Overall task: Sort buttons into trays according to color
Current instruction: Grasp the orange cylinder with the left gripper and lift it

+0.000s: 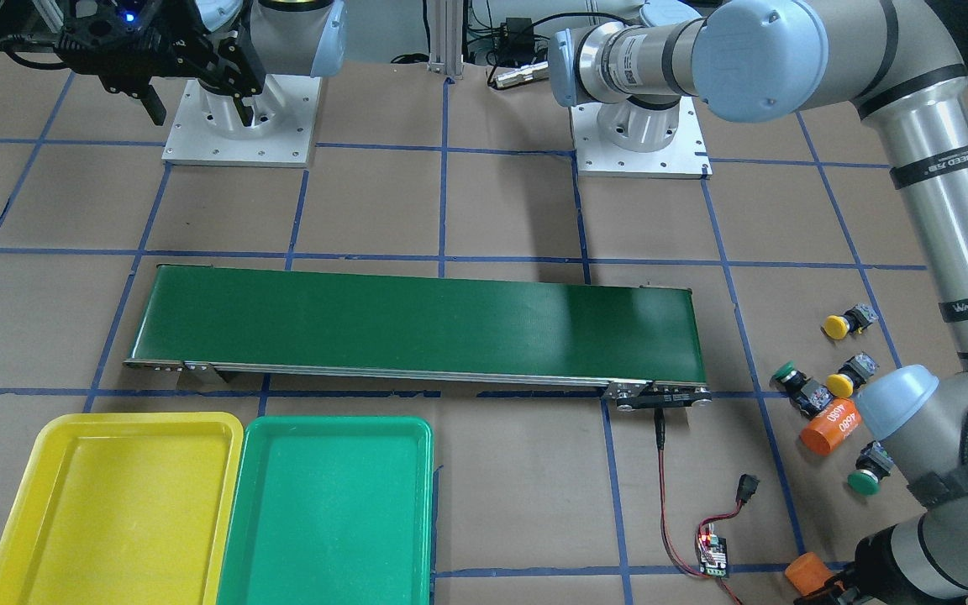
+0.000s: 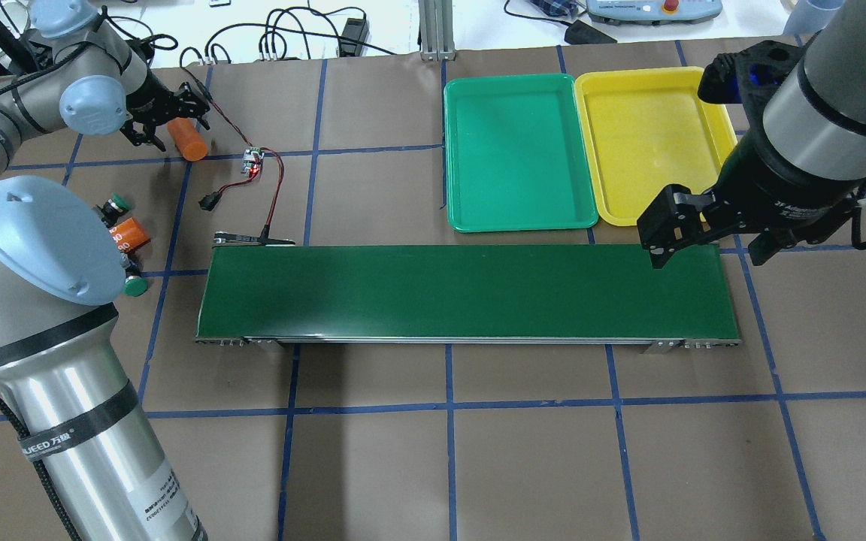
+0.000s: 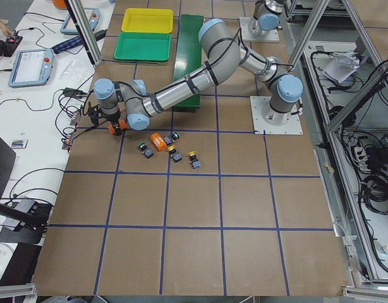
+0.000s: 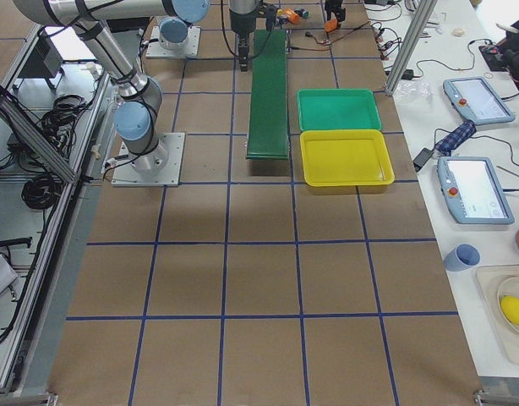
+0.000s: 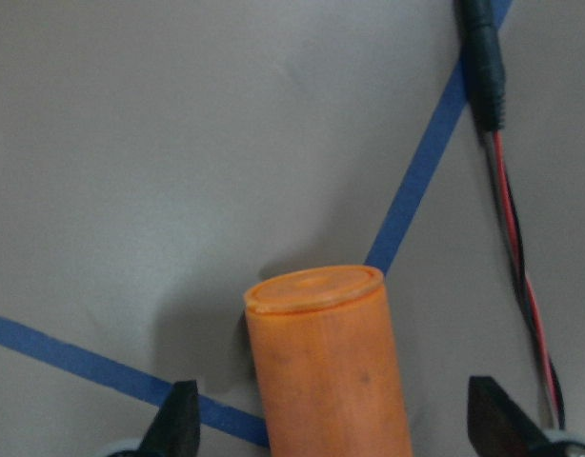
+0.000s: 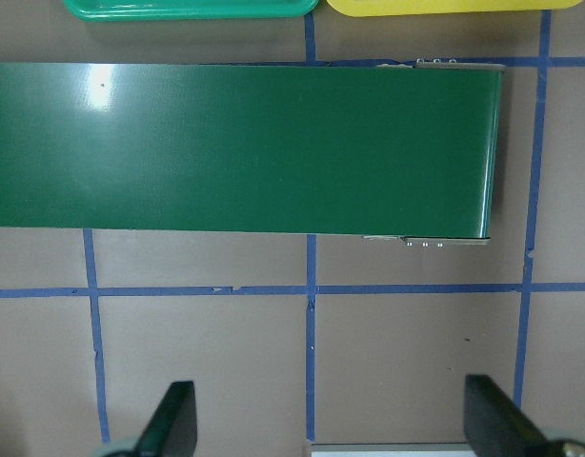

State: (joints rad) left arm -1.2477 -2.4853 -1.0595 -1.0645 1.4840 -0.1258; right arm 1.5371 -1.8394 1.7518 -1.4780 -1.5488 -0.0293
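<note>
Left gripper (image 5: pixel 335 424): fingers spread, straddling a lying orange plastic cylinder (image 5: pixel 323 352). Four black-bodied mushroom-cap push-buttons (image 1: pixel 839 385) (two yellow, two green) sit on the brown table (image 1: pixel 492 202) nearby, outside its fingers. Right gripper (image 6: pixel 335 424): spread, holding nothing, well apart beside the dark-green conveyor belt (image 6: pixel 235 143).

In the front-facing view, the orange cylinder (image 1: pixel 828 428) at 3 o'clock of the conveyor belt (image 1: pixel 417 323) bears the white digits 4680, printed twice. Two black straps (image 1: pixel 938 165) around the left arm (image 1: pixel 921 126) read WANJEED followed by two Chinese characters, the second strap toward 6 o'clock of the first. White lettering on the right tool (image 2: pixel 710 259) begins 2F; the rest is too blurred to read.
</note>
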